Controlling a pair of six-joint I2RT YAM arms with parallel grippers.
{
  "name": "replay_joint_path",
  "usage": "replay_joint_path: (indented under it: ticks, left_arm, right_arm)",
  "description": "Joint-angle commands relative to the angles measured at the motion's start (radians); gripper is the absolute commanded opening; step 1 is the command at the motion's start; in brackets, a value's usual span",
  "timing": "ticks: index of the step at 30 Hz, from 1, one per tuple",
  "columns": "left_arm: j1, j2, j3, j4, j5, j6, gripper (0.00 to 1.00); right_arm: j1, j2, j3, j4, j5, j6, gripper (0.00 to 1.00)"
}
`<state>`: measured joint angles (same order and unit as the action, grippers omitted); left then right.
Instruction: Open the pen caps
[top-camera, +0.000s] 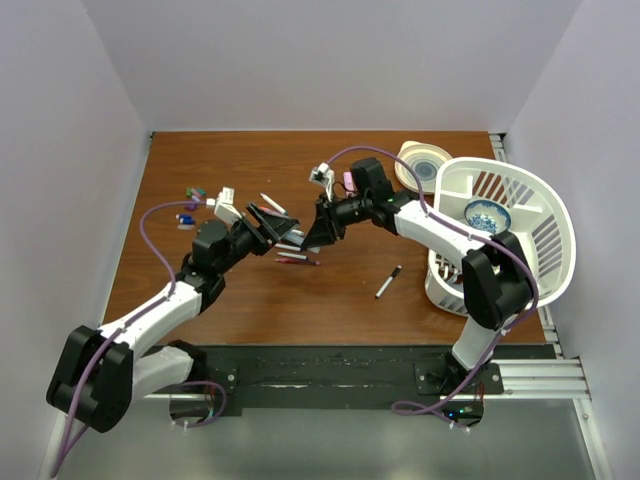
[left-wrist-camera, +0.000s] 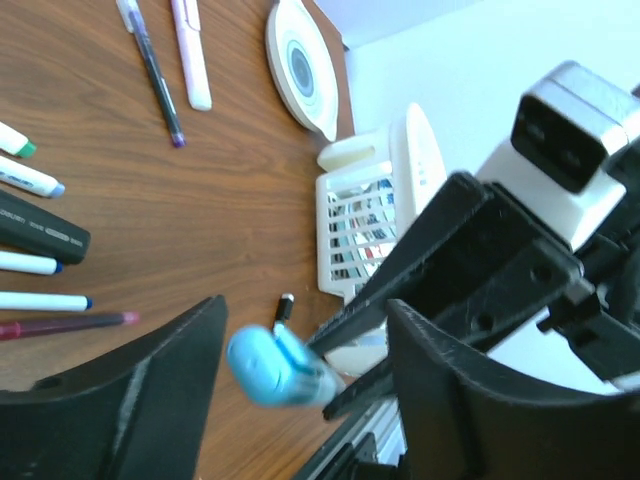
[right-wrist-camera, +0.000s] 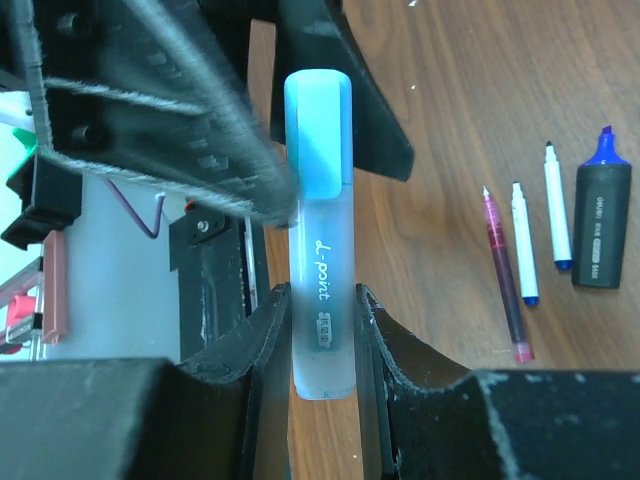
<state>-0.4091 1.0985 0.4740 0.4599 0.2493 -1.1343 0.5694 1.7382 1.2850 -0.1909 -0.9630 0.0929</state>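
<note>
My right gripper (right-wrist-camera: 322, 300) is shut on the barrel of a pale blue highlighter (right-wrist-camera: 322, 290) and holds it above the table, its blue cap (right-wrist-camera: 317, 130) pointing at my left gripper. My left gripper (left-wrist-camera: 305, 340) is open, with one finger on each side of that cap (left-wrist-camera: 265, 365) and a gap showing at both. In the top view the two grippers meet nose to nose, left (top-camera: 268, 225) and right (top-camera: 315, 232). Loose pen caps (top-camera: 193, 194) lie at the far left of the table. Several pens (top-camera: 296, 252) lie under the grippers.
A white basket (top-camera: 545, 240) with a blue bowl (top-camera: 487, 215) in it stands at the right, with a plate (top-camera: 425, 165) behind it. A black pen (top-camera: 388, 282) lies alone in front. A black marker (right-wrist-camera: 600, 215), a red pen (right-wrist-camera: 503, 275) and white pens (right-wrist-camera: 524, 240) lie beside the highlighter.
</note>
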Motion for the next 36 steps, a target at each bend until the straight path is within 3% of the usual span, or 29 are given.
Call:
replay_joint_path:
  ticks: [1,6,7,11,12,15,17,19,22,25,27,28,29,32,36]
  left_arm:
    - [-0.02,0.011,0.064,-0.038,-0.076,-0.005,0.61]
    - [-0.027,-0.012,0.074,-0.081,-0.127,0.013,0.35]
    - [-0.027,-0.015,0.074,-0.081,-0.128,0.016,0.26]
    - [-0.027,-0.008,0.077,-0.07,-0.093,0.021,0.01]
    - [-0.027,-0.009,0.075,-0.064,-0.084,0.025,0.0]
    - [-0.027,-0.006,0.066,-0.027,-0.03,0.057,0.0]
    - [-0.027,-0.002,0.045,0.032,0.036,0.074,0.0]
    - [-0.027,0.011,0.005,0.131,0.083,0.074,0.0]
    - [-0.027,0.035,-0.026,0.227,0.155,0.053,0.0]
    - [-0.027,0.049,-0.034,0.252,0.16,0.05,0.0]
    - [-0.027,0.05,-0.031,0.241,0.159,0.062,0.0]
    - [-0.025,0.05,-0.022,0.232,0.147,0.07,0.0]
    - [-0.022,0.049,-0.012,0.221,0.134,0.089,0.0]
    - [0.064,0.006,0.02,0.165,0.059,0.102,0.0]
    - [0.344,-0.071,0.08,0.022,-0.059,0.1,0.0]
  right_arm:
    - [0.021,-0.057,-0.016,0.033,0.07,-0.03,0.0]
    - [0.052,-0.085,-0.041,0.03,0.179,-0.074,0.0]
    - [0.056,-0.085,-0.044,0.028,0.185,-0.081,0.0]
    - [0.09,-0.085,-0.058,0.031,0.202,-0.116,0.0]
    - [0.096,-0.083,-0.056,0.025,0.184,-0.136,0.01]
    - [0.106,-0.078,-0.059,0.021,0.147,-0.153,0.27]
    - [0.107,-0.08,-0.064,0.03,0.144,-0.15,0.36]
    - [0.109,-0.077,-0.069,0.044,0.127,-0.14,0.44]
    - [0.112,-0.069,-0.075,0.064,0.124,-0.119,0.48]
    - [0.113,-0.075,-0.081,0.08,0.121,-0.102,0.46]
    - [0.115,-0.083,-0.087,0.097,0.119,-0.099,0.38]
    - [0.115,-0.085,-0.087,0.097,0.116,-0.099,0.29]
    - [0.113,-0.083,-0.087,0.097,0.11,-0.101,0.03]
    - [0.119,-0.071,-0.105,0.114,0.103,-0.042,0.0]
    - [0.144,-0.06,-0.119,0.122,0.119,-0.036,0.0]
